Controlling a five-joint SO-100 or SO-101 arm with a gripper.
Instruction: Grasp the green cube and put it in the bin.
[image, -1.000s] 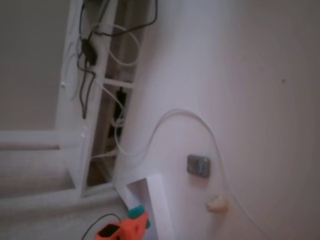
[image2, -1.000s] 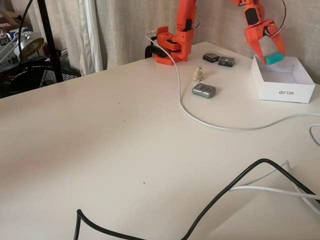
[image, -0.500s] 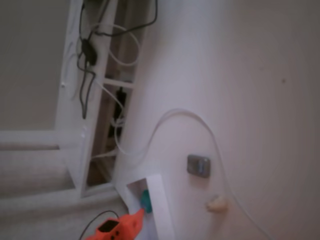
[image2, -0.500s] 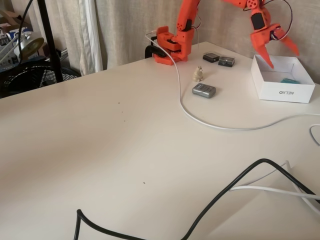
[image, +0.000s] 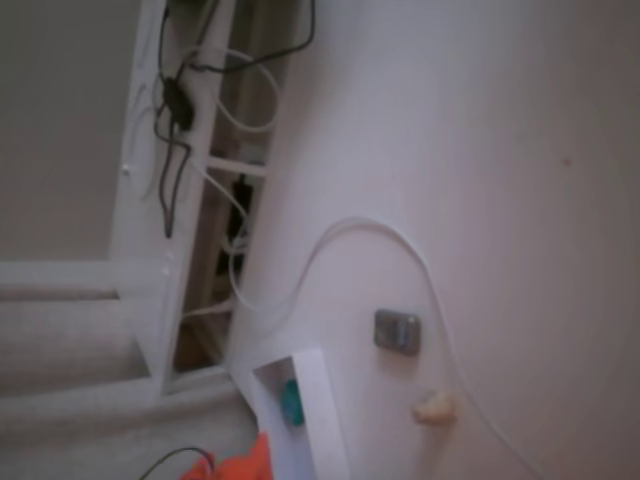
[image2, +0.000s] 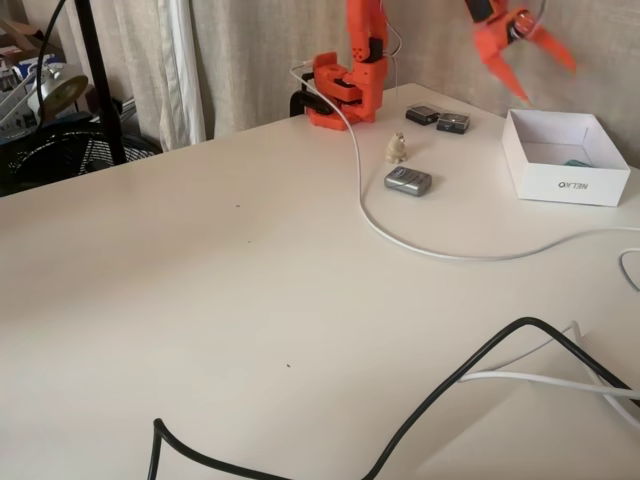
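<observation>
The green cube (image: 291, 402) lies inside the white bin (image: 322, 420); in a fixed view only a sliver of the cube (image2: 576, 162) shows over the wall of the bin (image2: 560, 180). My orange gripper (image2: 535, 70) hangs open above the bin's back left, fingers spread, holding nothing. In a fixed view only a blurred orange part of the arm (image: 245, 462) shows at the bottom edge, beside the bin.
A grey metallic square (image2: 408, 180) and a small beige lump (image2: 397, 147) lie left of the bin. Two dark small devices (image2: 440, 118) sit behind. A white cable (image2: 400, 235) curves across the table; a black cable (image2: 440, 390) crosses the front. The arm's base (image2: 340, 95) stands at the back.
The gripper opened over the bin and the cube dropped in; since then the gripper has risen, still open, and mostly left the other fixed view.
</observation>
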